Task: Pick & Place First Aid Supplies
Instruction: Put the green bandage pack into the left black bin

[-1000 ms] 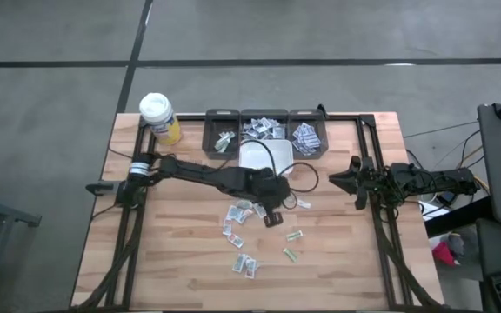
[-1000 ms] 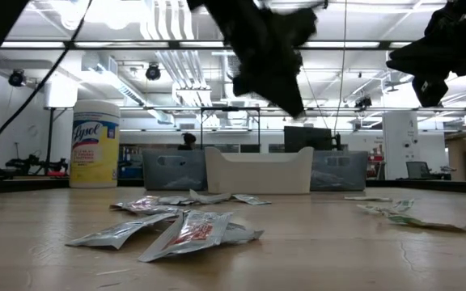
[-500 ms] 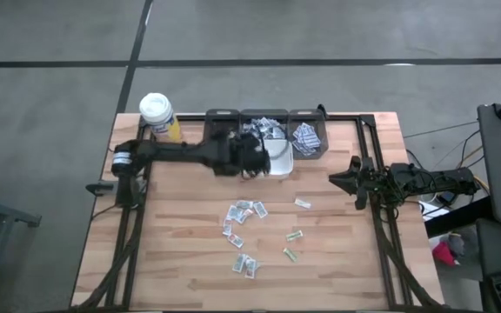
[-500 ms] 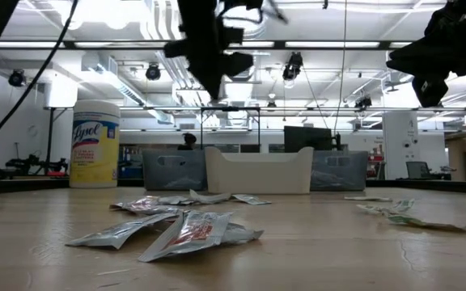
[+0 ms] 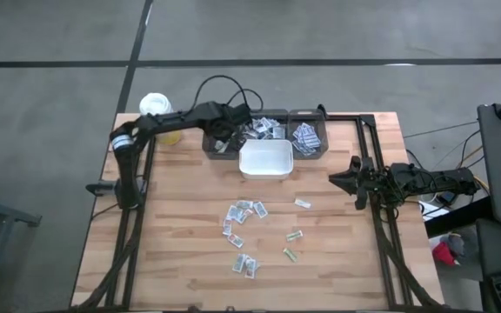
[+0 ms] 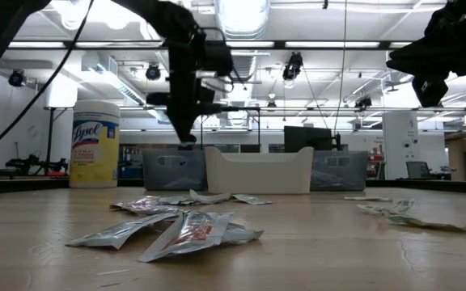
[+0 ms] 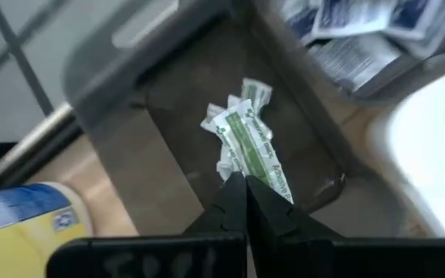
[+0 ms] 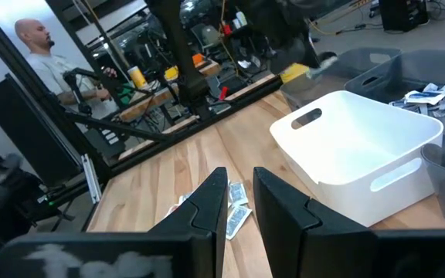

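Left gripper (image 7: 245, 185) over left bin (image 5: 218, 143), fingers closed, apparently pinching green-print packet (image 7: 252, 143). Release low, inside walls. Right gripper (image 5: 348, 182) idle at bench edge, fingers slightly parted.

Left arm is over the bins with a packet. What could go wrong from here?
1. The left gripper pinches the green-print packet only by its end, so it may slip or flutter as it drops.
2. It hangs over the left bin, close to the middle bin; a drift could missort it.
3. The arm's cable loops above the bins and might snag.
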You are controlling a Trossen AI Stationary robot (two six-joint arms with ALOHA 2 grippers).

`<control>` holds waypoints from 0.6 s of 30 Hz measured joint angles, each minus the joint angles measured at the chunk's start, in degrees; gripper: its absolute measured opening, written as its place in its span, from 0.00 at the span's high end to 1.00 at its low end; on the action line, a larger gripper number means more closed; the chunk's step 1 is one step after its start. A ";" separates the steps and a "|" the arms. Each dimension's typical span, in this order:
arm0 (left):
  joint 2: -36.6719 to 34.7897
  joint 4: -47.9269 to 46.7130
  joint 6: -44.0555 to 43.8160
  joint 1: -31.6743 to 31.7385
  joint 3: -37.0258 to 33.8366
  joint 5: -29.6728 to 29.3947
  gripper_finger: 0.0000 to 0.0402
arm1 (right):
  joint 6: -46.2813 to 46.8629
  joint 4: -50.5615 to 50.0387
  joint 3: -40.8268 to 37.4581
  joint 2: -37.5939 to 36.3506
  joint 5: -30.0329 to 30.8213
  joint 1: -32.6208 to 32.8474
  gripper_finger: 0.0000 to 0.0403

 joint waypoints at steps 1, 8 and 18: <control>0.00 1.04 0.67 0.97 -1.15 0.98 1.00 | 0.01 0.01 0.00 0.00 0.00 -0.01 0.84; 0.00 11.96 3.87 4.34 -10.07 5.71 1.00 | 0.00 -0.01 0.00 0.00 0.00 -0.02 0.84; 0.00 15.45 8.25 5.72 -13.53 7.97 0.98 | 0.02 0.01 0.00 0.00 0.01 -0.01 0.84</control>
